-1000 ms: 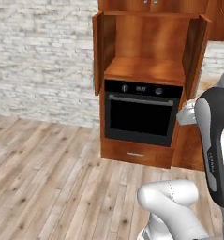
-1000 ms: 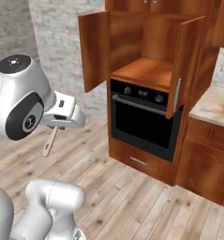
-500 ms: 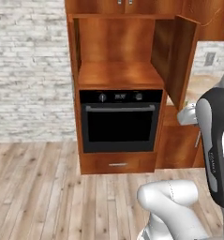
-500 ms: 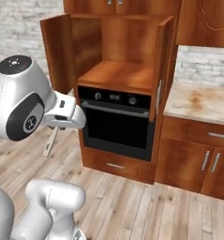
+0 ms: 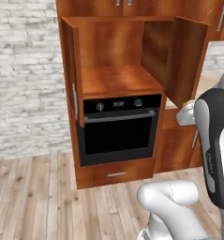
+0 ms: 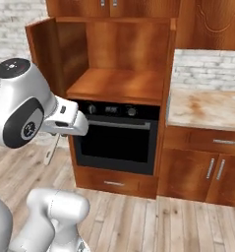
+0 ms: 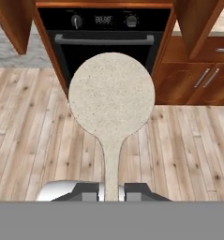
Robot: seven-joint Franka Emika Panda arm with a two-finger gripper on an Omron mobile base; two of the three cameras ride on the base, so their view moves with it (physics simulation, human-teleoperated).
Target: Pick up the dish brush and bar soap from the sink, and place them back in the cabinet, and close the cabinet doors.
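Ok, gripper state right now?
Gripper: shut on the slim dish brush with the round cream head, gripped by its thin handle.

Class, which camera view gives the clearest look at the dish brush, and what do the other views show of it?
The hand view: the dish brush faces the camera, round speckled head up, with the tool shut on its handle. In the right base view only its slim handle end hangs below the hand. I cannot make it out in the left base view.
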